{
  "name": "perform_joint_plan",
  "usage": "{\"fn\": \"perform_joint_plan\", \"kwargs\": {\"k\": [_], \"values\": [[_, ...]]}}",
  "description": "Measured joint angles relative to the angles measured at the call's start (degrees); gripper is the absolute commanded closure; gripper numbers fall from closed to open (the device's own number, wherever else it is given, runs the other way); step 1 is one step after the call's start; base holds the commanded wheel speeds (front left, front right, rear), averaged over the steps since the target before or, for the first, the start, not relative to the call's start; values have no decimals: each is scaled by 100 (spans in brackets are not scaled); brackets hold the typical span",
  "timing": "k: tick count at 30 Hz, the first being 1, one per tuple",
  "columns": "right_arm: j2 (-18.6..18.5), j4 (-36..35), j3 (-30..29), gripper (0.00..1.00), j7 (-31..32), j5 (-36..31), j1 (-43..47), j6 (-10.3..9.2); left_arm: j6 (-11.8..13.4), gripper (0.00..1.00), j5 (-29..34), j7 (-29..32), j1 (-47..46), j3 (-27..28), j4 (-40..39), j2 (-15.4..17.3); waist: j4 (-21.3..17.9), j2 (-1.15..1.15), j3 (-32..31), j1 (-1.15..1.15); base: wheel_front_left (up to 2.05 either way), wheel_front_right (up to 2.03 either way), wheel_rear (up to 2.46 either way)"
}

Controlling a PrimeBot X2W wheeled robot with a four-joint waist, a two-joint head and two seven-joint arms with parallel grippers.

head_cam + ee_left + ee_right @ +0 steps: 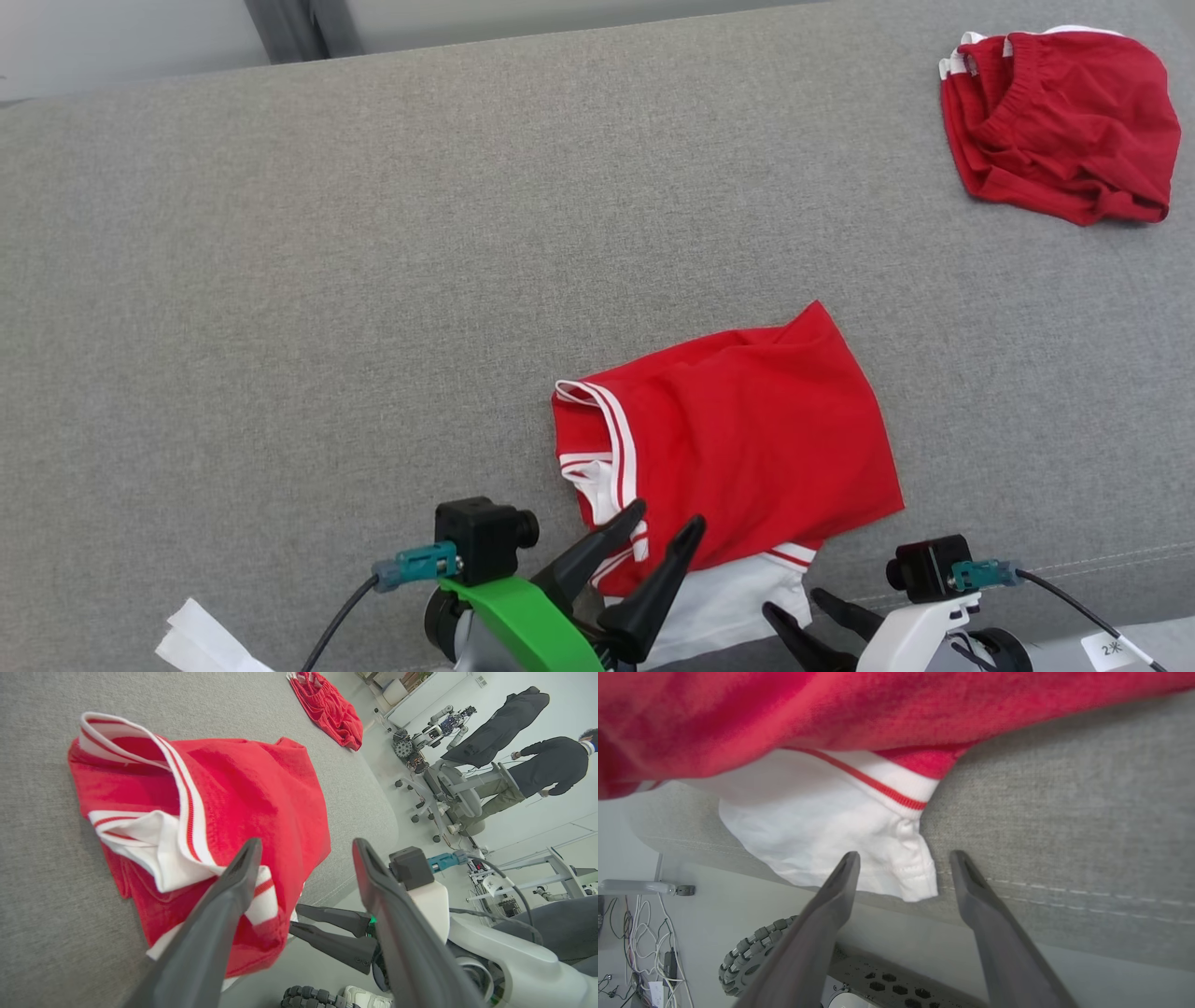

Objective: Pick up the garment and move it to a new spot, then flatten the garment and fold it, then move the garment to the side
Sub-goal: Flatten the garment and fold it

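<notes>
Garment (747,429), red with white trim, lies rumpled at lower centre on grey cushion (280,280); left gripper (667,515) and right gripper (794,602) sit at its lower edge, fingers spread, empty.

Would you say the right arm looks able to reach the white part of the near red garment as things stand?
Probably yes: the right gripper is open, its fingers point at the white part of the red garment close ahead, and nothing lies between them.

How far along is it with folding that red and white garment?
Done: nothing clear; the garment lies rumpled on the grey surface near its edge. Under way: the left hand and right hand hover open at it, gripping nothing. Left: pick up, flatten, fold, move aside.
</notes>
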Motion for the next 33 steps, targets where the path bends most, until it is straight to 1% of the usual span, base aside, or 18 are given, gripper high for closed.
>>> {"fn": "perform_joint_plan", "kwargs": {"k": [2,4,5,6,7,8,9,11,13,14,16,17,18,26,33], "values": [[22,63,2,0,-1,0,-2,38,0,0,0,0,-5,5,-13,-22,16,0,-5,0,0,0,0],[51,127,-3,10,-2,43,-5,55,0,0,-2,-1,-8,11,-26,-32,26,0,-9,0,0,0,0],[68,154,-4,28,-2,57,-9,58,0,0,-7,-1,-9,11,-32,-34,29,0,-9,0,0,0,0],[83,183,-5,51,-2,58,-19,87,0,0,-7,-1,-9,11,-41,-35,31,0,-9,0,0,0,0],[100,219,-8,61,-2,83,-30,89,0,0,-7,-1,-9,12,-49,-35,32,0,-8,0,0,0,0],[120,252,-7,66,-2,121,-44,96,0,0,-8,0,-10,12,-55,-36,32,0,-7,0,0,0,0],[134,290,-5,68,-2,136,-58,112,0,0,-8,0,-11,12,-59,-36,31,0,-6,0,0,0,0],[154,369,9,66,-2,142,-75,137,0,0,-8,0,-14,12,-65,-37,28,0,-2,0,0,0,0],[211,434,53,71,-1,142,-92,156,0,0,-8,1,-16,11,-66,-37,25,0,0,0,0,0,0],[238,460,73,71,-1,142,-98,185,0,0,-8,8,-16,10,-67,-37,23,0,1,0,0,0,0],[296,530,154,80,19,140,-115,219,0,0,-8,44,-18,8,-66,-37,22,0,4,0,0,0,0],[319,560,188,96,35,138,-129,237,0,0,-8,48,-18,7,-66,-37,23,0,5,0,0,0,0],[341,599,214,100,47,138,-154,238,0,0,-8,49,-19,5,-64,-37,24,0,5,0,0,0,0],[463,747,226,100,38,146,-269,343,0,0,-11,51,-38,-9,-43,-40,67,0,-23,0,0,0,0],[623,724,94,100,-112,330,-350,426,0,0,-13,49,-38,-10,11,-41,95,0,-90,0,0,0,0]]}}
